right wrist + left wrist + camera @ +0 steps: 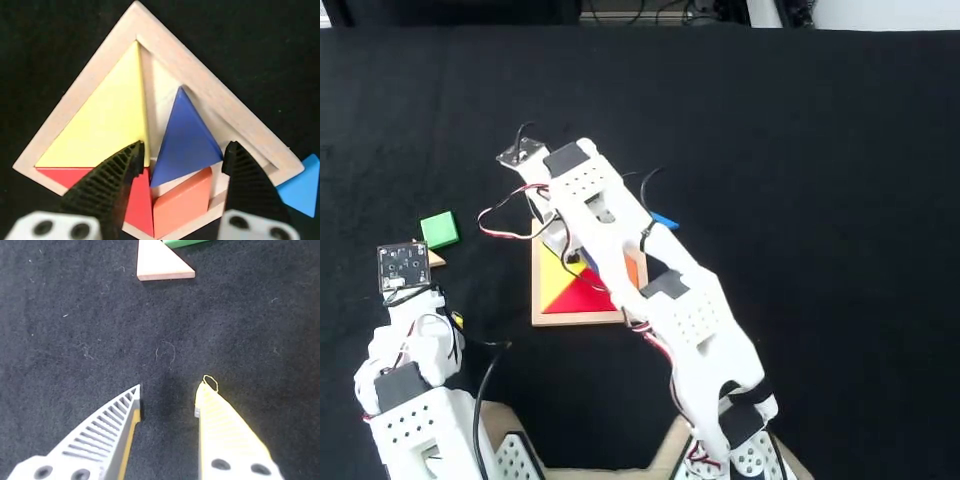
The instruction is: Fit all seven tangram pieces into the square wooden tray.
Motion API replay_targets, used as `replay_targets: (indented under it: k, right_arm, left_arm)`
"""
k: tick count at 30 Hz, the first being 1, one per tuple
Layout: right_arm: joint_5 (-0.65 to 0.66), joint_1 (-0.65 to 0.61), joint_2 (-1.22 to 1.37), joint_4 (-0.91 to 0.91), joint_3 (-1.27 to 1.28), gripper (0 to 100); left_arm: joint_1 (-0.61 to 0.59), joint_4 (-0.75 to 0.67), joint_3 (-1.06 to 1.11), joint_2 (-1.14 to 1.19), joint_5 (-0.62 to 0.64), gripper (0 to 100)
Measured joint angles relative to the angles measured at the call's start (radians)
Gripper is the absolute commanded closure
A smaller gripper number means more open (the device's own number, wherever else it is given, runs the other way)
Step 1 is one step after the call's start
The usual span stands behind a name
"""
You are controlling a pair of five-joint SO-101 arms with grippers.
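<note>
Right hand (184, 146) first: black fingers apart, holding nothing, hanging straight over the square wooden tray (200, 65). Dark blue triangle (185, 135) lies between the two fingertips, apex pointing away from the hand, short side toward it; bare wood shows along one flank, so it looks loose rather than seated. Also in the tray: yellow triangle (100, 125), red triangle (140, 202) and orange piece (182, 202). Light blue piece (302, 185) sits on the black desk (820, 150) just outside the tray rim, on the right arm's side. Left hand (170, 385) has its fingers apart, empty, over bare cloth. Plain wooden triangle (160, 262) lies ahead of it, well apart, with the green square (440, 229) just beyond. Left arm is clearly the nearer one for those two. Four pieces are in, three out, by my count. Likely next: nudge or regrip the dark blue triangle.
</note>
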Motion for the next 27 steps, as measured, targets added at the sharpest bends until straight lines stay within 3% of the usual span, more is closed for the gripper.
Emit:
replay_targets:
  k: [27]
  right_arm:
    - [0.0,0.023,0.003,0.046,-0.025,73.0]
  left_arm:
    - [0.0,0.0,0.0,0.0,0.0,82]
